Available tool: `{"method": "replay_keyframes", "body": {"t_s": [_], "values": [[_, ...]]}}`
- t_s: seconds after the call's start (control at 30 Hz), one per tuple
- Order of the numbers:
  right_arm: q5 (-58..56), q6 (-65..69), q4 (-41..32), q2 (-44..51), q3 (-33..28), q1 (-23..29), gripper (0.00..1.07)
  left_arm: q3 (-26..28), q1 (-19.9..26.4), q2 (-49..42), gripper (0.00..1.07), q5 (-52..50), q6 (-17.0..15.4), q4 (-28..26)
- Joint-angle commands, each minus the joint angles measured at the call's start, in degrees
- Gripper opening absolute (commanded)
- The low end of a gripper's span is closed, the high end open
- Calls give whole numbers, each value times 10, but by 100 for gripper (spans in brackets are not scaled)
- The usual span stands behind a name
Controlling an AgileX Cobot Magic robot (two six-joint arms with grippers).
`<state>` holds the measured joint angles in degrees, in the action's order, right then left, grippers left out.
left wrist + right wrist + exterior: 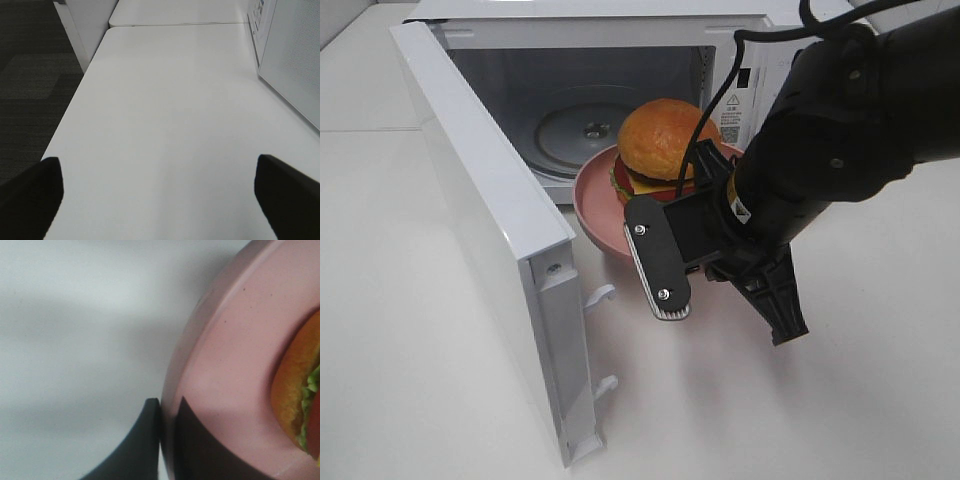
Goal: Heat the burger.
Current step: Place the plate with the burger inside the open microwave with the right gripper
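The burger (665,140), with a domed golden bun, lettuce and red filling, sits on a round pink plate (595,205) just in front of the open microwave (585,125). My right gripper (167,440) is shut on the plate's rim, one finger (142,440) outside it and the other inside. The burger's edge (292,390) shows beside the plate's inner wall (230,365). In the exterior view the right arm (840,150) covers the plate's near right side. My left gripper (157,195) stands open over bare white table, holding nothing.
The microwave door (490,230) swings out wide to the left, its latch hooks toward the plate. A glass turntable (582,128) lies inside the cavity. The microwave's side panel (295,65) stands beside the left gripper, and the table edge drops to dark floor (30,75).
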<state>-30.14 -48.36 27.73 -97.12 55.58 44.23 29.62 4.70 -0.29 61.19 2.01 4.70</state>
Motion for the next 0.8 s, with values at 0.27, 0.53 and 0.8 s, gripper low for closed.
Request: {"method": "replay_keyframes", "body": {"t_s": [0.27, 0.53, 0.8], "values": [[22, -22, 21, -24, 37, -7, 0, -1, -3, -3, 98, -4, -2, 0], [25, -32, 36, -29, 57, -13, 0, -1, -3, -3, 98, -4, -2, 0], [25, -34, 42, -40, 76, -13, 0, -1, -3, -3, 98, -4, -2, 0]]}}
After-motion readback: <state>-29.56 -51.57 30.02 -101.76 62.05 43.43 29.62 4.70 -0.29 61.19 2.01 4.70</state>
